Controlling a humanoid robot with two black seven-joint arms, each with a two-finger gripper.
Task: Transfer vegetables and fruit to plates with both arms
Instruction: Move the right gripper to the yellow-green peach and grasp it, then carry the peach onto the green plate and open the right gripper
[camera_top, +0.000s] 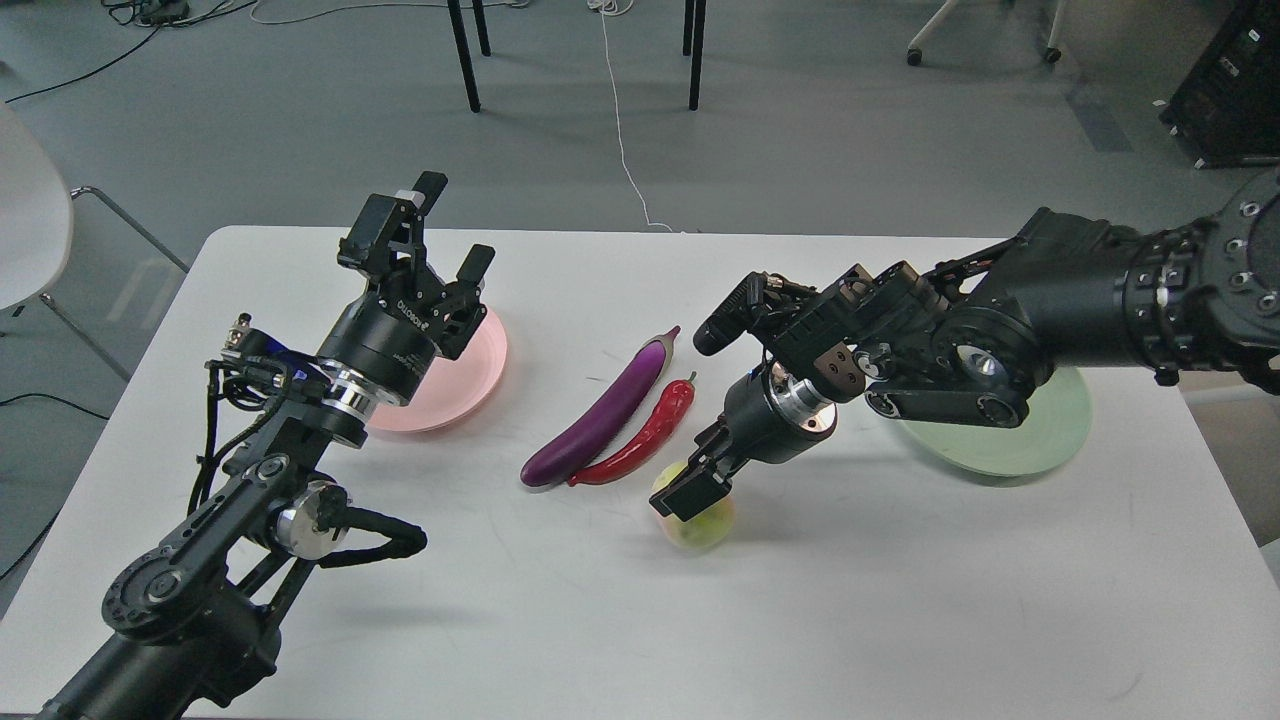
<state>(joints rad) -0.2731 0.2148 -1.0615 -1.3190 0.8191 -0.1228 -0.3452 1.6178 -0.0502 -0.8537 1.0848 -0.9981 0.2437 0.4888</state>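
Head view: yellow-green peach, pink-blushed, table centre, at five o'clock of eggplant and chili; right gripper over it, hiding its top, can't tell if squeezing it. Left gripper spread above pink plate.

The right pincer points down at the yellow-green fruit on the white desk. Its black fingers are over the fruit, but I can't tell if they squeeze it. Just left of this pincer lie the red chili and the purple eggplant, side by side & touching. Behind the pincer's arm, to the right, is the green plate. The left pincer is up high w/ fingers spread apart & nothing between them. The pink plate is right under it.
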